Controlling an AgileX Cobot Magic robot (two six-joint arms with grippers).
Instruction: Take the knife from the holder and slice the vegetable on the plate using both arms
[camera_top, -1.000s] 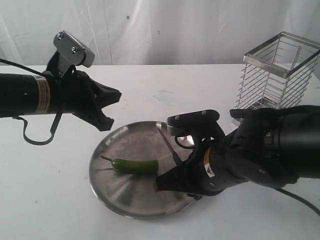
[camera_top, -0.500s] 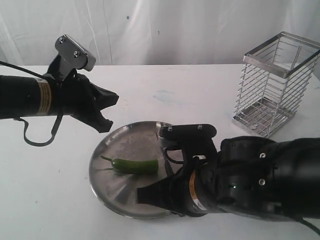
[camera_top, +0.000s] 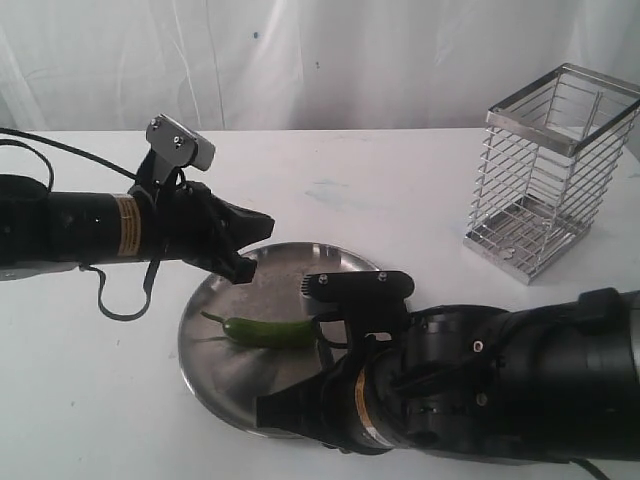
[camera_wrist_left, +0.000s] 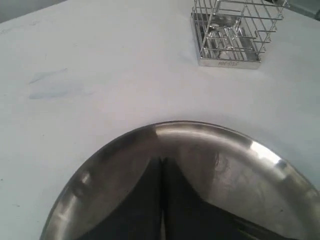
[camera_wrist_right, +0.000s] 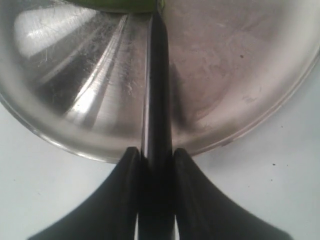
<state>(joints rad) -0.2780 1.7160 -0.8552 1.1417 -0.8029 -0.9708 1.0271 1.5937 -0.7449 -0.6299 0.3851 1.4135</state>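
The green vegetable (camera_top: 268, 333) lies on the left half of the steel plate (camera_top: 205, 355). My right gripper (camera_top: 288, 408) sits low at the plate's near rim, shut on the black knife (camera_wrist_right: 158, 95). The blade runs across the plate (camera_wrist_right: 225, 75), and its tip reaches the vegetable (camera_wrist_right: 115, 4). In the right wrist view the handle is clamped between the fingers of the right gripper (camera_wrist_right: 156, 153). My left gripper (camera_top: 255, 243) hovers over the plate's far left rim, shut and empty. In the left wrist view the closed tips of the left gripper (camera_wrist_left: 162, 161) point across the plate (camera_wrist_left: 235, 150).
The wire holder (camera_top: 552, 170) stands on the white table at the back right, and it also shows in the left wrist view as a wire holder (camera_wrist_left: 231, 30). The bulky right arm (camera_top: 500, 385) covers the plate's right side and near table. A white curtain hangs behind.
My left gripper has moved right and down to the plate's far rim. The right arm has slid left and nearer along the plate's front, carrying the knife.
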